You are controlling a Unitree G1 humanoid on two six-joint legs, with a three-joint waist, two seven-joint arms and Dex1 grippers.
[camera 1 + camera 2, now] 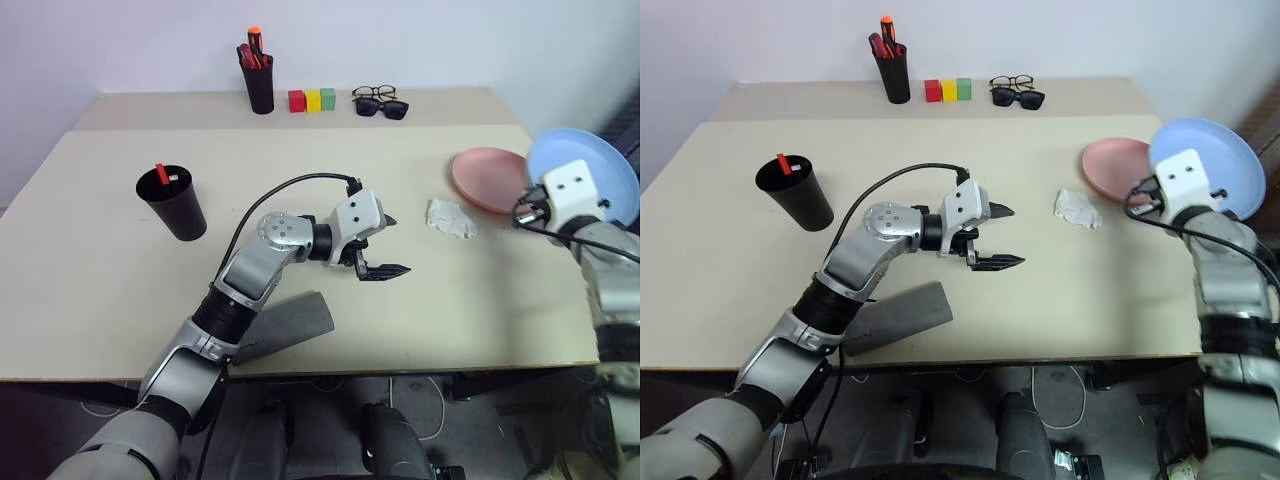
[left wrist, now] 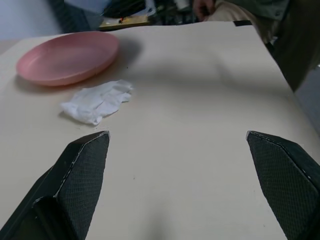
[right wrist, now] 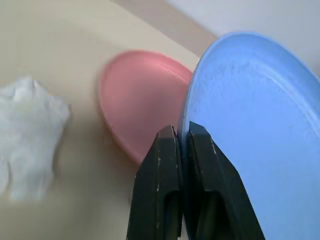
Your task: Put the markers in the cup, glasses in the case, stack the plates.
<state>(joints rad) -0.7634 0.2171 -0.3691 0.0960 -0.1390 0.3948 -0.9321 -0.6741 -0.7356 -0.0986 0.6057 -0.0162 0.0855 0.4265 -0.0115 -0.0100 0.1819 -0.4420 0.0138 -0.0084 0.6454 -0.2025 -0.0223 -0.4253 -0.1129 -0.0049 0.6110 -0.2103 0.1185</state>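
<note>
My right gripper point(image 3: 182, 131) is shut on the rim of the light blue plate point(image 1: 590, 170), which hangs tilted above the table's right edge. The salmon pink plate point(image 1: 485, 178) lies flat on the table just beside and below it. My left gripper point(image 1: 385, 245) hovers open over the middle of the table with nothing between its fingers. The wide black cup point(image 1: 175, 208) stands at the left with a red-capped marker point(image 1: 160, 174) sticking out of it. The grey case point(image 1: 290, 322) lies shut at the front edge, under my left forearm. The glasses are in view.
A crumpled white tissue point(image 1: 452, 217) lies left of the pink plate. Along the back stand a tall black pen holder point(image 1: 259, 85) with red and orange pens, coloured blocks point(image 1: 312, 100), black-framed spectacles point(image 1: 373, 93) and dark sunglasses point(image 1: 385, 108).
</note>
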